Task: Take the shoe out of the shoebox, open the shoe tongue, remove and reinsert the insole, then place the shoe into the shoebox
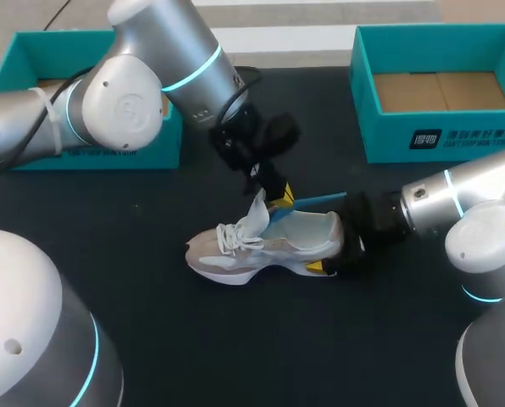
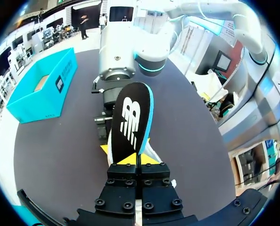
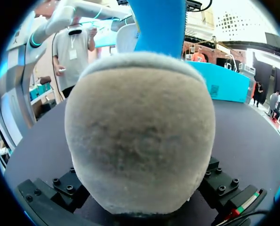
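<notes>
Shoe (image 1: 265, 246) lies on its sole in the middle of the black bench (image 1: 235, 339), outside both boxes. Its long way runs side to side, toe to your left, heel to your right. Your right hand (image 1: 333, 248) is clenched on the heel. Your left hand (image 1: 277, 197) pinches the insole (image 1: 311, 201) above the shoe's opening. The right teal box (image 1: 388, 136) shows its brown cardboard floor. The left teal box (image 1: 31, 47) is mostly hidden behind your left arm.
</notes>
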